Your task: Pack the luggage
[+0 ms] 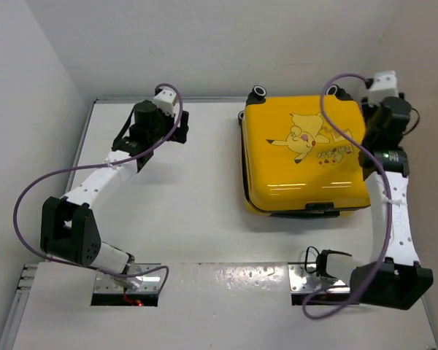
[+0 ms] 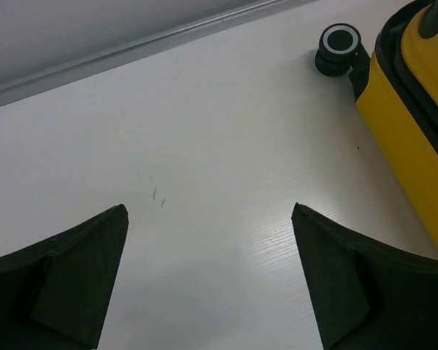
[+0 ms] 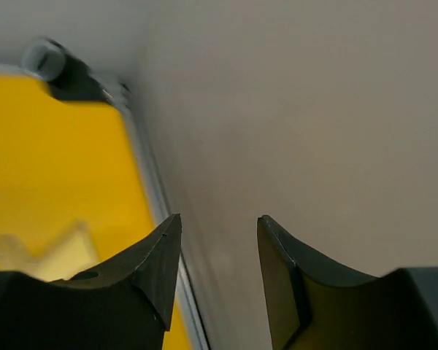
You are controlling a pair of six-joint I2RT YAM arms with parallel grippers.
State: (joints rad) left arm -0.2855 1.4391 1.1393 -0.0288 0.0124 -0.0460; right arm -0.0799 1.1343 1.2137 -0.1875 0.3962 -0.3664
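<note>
The luggage (image 1: 303,157) is a glossy yellow hard-shell suitcase with a Pikachu print. It lies flat with its lid up on the right half of the white table (image 1: 197,197). My left gripper (image 1: 177,120) hovers over the bare tabletop to the left of the case, open wide with nothing between its fingers (image 2: 209,219). The left wrist view shows the suitcase's yellow side (image 2: 416,124) and a black wheel (image 2: 339,45) at upper right. My right gripper (image 1: 379,80) is at the case's far right corner, open and empty (image 3: 219,226), with the yellow shell (image 3: 58,168) to its left.
White walls close in the table at the back and on both sides; the right wall (image 3: 314,109) is close to my right gripper. Black wheels (image 1: 259,91) stick out at the suitcase's far edge. The arm bases sit at the near edge.
</note>
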